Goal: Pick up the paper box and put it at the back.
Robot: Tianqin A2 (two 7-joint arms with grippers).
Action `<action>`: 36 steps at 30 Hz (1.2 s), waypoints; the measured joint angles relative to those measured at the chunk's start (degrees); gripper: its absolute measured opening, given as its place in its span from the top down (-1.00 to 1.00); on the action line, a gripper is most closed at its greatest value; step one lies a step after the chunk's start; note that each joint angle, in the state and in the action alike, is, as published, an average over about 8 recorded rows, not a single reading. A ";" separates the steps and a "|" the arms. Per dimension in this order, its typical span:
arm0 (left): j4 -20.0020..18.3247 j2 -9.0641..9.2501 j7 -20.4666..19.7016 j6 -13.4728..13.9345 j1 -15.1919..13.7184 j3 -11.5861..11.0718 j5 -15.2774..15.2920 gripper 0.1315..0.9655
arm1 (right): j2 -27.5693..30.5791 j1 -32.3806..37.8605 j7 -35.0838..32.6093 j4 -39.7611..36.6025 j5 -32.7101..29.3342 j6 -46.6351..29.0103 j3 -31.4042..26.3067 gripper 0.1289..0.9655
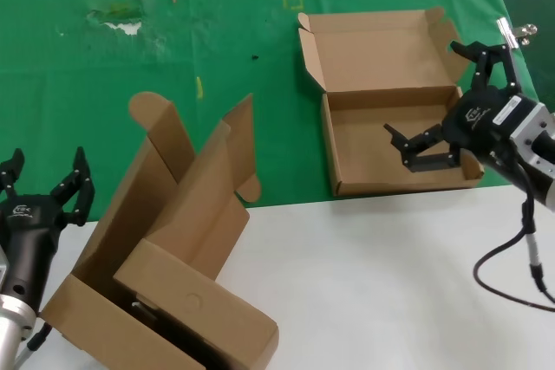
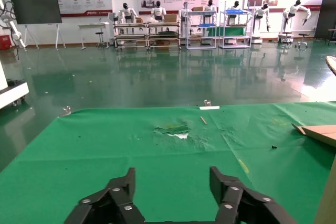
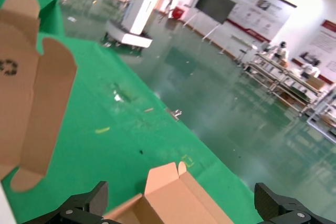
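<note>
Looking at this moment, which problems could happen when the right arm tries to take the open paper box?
1. The right gripper is open over the paper box, one finger above the tray. Closing on a thin wall could bend it or slip.
2. The lid stands open, so it may flop during a lift.
3. The box lies near the front edge of the green cloth; a nudge could push it onto the white tabletop. The left gripper waits far away.

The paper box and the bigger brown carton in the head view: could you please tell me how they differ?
The paper box is shallow and lies flat, lid open, on the green cloth; the bigger carton is deeper and stands tilted, mostly on the white tabletop. The open right gripper hovers above the paper box; the open left gripper hovers beside the carton, apart. Both are brown corrugated cardboard.
</note>
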 joint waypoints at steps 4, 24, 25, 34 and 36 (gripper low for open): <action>0.00 0.00 0.00 0.00 0.00 0.00 0.00 0.12 | -1.69 -1.22 -0.84 -0.36 2.07 2.56 0.20 -1.00; 0.00 0.00 -0.02 0.00 0.00 0.00 -0.01 -0.72 | -10.10 -7.31 -5.00 -2.14 12.36 15.31 1.18 -1.00; 0.00 0.00 -0.02 0.00 0.00 0.00 -0.01 -0.74 | -10.53 -7.61 -5.22 -2.23 12.89 15.95 1.23 -1.00; 0.00 0.00 -0.02 0.00 0.00 0.00 -0.01 -0.95 | -14.31 -10.35 -7.08 -3.03 17.51 21.68 1.67 -1.00; 0.00 0.00 -0.01 0.00 0.00 0.00 -0.01 -0.96 | -15.16 -10.96 -7.50 -3.21 18.55 22.97 1.77 -1.00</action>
